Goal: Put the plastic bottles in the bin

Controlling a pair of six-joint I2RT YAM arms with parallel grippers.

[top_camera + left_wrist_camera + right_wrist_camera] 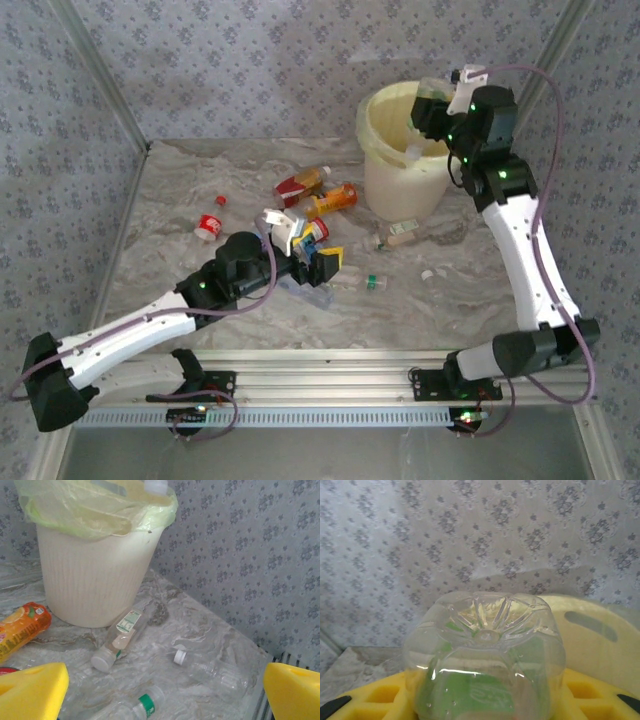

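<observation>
My top camera looks down from above and behind me across the whole tabletop (170,190) toward the far wall (250,70). My left wrist camera sits low, facing the nearby bin (400,180). My right wrist camera, above that bin's rim, looks out past a clear bottle (485,660) right at the lens. All three views share the bin.

readable text: none | orange bottle (22,627), left of the left gripper (162,695) jaws: label print blurred | clear bottle (122,632), ahead between them: green-white label illegible | green-labelled bottle (485,650), between the right gripper (485,700) jaws: print too faint
</observation>
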